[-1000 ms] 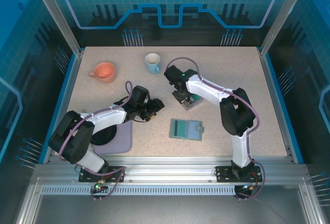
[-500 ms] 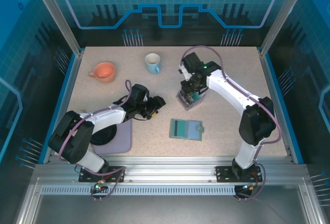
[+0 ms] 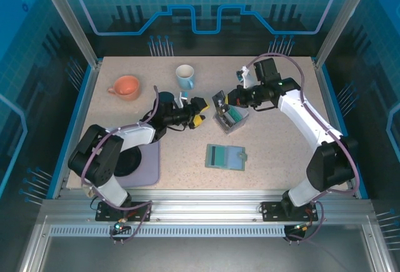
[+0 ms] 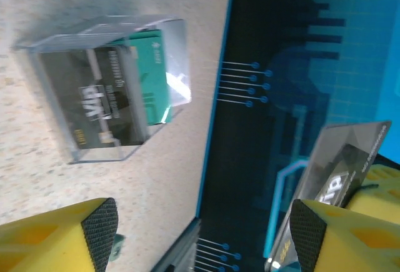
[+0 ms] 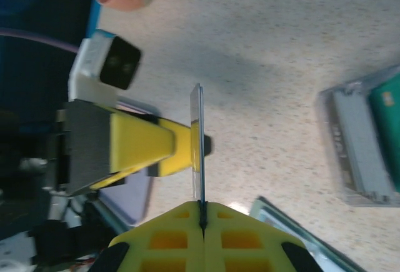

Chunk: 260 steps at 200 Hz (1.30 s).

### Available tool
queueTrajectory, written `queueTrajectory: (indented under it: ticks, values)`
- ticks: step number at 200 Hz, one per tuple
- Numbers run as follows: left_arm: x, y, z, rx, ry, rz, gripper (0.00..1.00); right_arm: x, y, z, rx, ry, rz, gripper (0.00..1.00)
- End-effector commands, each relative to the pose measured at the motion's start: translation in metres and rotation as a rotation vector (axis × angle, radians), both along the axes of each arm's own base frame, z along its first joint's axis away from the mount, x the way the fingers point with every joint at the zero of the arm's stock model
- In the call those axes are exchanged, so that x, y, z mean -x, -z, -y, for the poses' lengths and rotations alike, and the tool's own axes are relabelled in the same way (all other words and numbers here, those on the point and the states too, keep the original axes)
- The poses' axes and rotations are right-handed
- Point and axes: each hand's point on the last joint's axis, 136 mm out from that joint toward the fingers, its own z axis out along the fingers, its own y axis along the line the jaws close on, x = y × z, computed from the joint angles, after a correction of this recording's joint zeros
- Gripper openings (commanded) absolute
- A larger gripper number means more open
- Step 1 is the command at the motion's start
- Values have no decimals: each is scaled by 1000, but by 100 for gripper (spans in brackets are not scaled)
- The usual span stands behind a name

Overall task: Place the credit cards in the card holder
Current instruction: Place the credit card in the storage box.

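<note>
The right gripper (image 5: pixel 201 212) was pressed together on one dark credit card (image 5: pixel 199 141), held on its edge just beside a yellow finger of the left gripper (image 3: pixel 196 112). The left jaws stood wide apart and held nothing. The other credit cards (image 4: pixel 100 103) stood in the clear box (image 4: pixel 176 47), near both grippers. The card holder (image 3: pixel 225 157) lay open, farther off. A second earlier the right gripper was down over the box, and the left jaws were narrower.

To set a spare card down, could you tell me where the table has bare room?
Bare: right of the card holder; between orange mug and purple mat. Crowded: left tool and right tool close together beside the clear box.
</note>
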Motion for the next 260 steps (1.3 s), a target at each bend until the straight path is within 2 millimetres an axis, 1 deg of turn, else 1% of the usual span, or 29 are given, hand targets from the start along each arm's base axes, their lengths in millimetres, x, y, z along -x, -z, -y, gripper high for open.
queueTrajectory:
  ticks: [1, 20, 50, 58, 71, 84, 111, 126, 133, 143, 156, 166, 182, 193, 216, 242, 249, 256, 260]
  values:
    - [-8, -54, 15, 127, 72, 133, 77, 6, -25, -9, -143, -21, -11, 0]
    - [-8, -71, 21, 157, 102, 176, 77, 7, -27, -10, -163, -19, -21, 0]
    - [-7, -86, 27, 184, 126, 217, 76, 6, -27, -12, -188, -15, -31, 0]
    - [-6, -89, 28, 189, 132, 226, 73, 6, -27, -13, -198, -18, -33, 0]
    - [-3, -94, 30, 198, 145, 242, 65, 6, -27, -14, -205, -20, -34, 0]
    - [-1, -98, 33, 207, 157, 253, 50, 5, -24, -13, -203, -17, -42, 0]
    - [4, -106, 35, 216, 173, 274, 27, 4, -20, -11, -199, -13, -44, 0]
    - [6, -108, 34, 210, 174, 279, 11, 4, -18, -11, -204, -19, -54, 0]
    - [7, -108, 33, 204, 175, 283, 6, 3, -19, -11, -213, -22, -56, 0]
    - [8, -108, 33, 195, 175, 284, 2, 4, -20, -12, -223, -32, -59, 4]
    - [10, -107, 32, 192, 179, 286, 0, 5, -22, -15, -239, -49, -61, 9]
    - [11, -106, 32, 192, 185, 287, 0, 6, -24, -17, -254, -66, -62, 17]
    - [13, -107, 32, 197, 194, 291, 0, 8, -29, -21, -282, -101, -66, 26]
    - [14, -108, 33, 203, 198, 295, 0, 8, -32, -24, -307, -124, -73, 29]
    - [14, -112, 33, 223, 201, 303, 2, 4, -27, -24, -294, -114, -87, 29]
    - [13, -118, 34, 251, 198, 310, 4, 5, -20, -26, -311, -129, -116, 29]
    - [13, -118, 34, 261, 199, 309, 6, 5, -20, -27, -312, -130, -117, 26]
    - [13, -119, 34, 269, 200, 309, 8, 4, -17, -25, -300, -123, -118, 17]
    - [13, -120, 34, 273, 200, 307, 9, 4, -15, -23, -289, -113, -118, 14]
